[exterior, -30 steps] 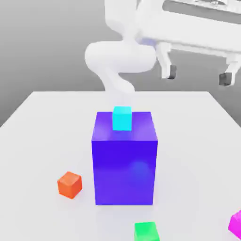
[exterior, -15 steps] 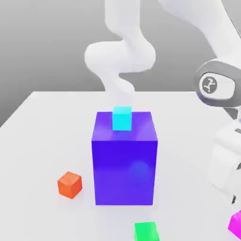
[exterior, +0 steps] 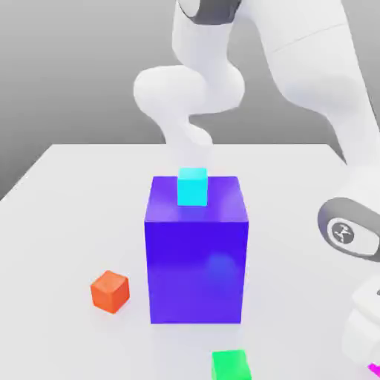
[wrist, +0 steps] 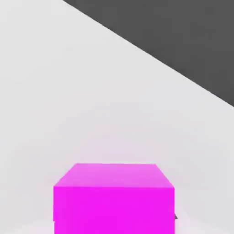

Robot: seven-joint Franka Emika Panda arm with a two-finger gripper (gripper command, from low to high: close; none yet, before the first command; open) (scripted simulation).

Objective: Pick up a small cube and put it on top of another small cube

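Whether the gripper is open or closed I cannot tell, and I am also not seeing anything held in it. It is hanging low over the pink cube [wrist: 114, 199], which is sitting on the white table [exterior: 67, 193] at the near corner on the exterior view's right, and the hand view is looking at this cube from very close. The main risk, I think, is lying in this closeness: if the gripper is going down a little off the middle, it is pushing the cube away or tipping it instead of taking it, and the cube is already resting near the table edge, so a push may be sending it off. A weak or crooked hold is the next danger, because the cube may be turning during the lift and then landing tilted on the other one. The green cube [exterior: 230, 365] is waiting near, at the front, and looks to me the easiest target. The orange cube [exterior: 110, 290] is lying well apart, on the exterior view's left. Between them the big blue block [exterior: 196, 252] is standing tall, and a low carry toward the orange cube may be hitting it with the arm [exterior: 349, 230]. A small light blue cube [exterior: 192, 185] is resting on the block's top, farthest back.
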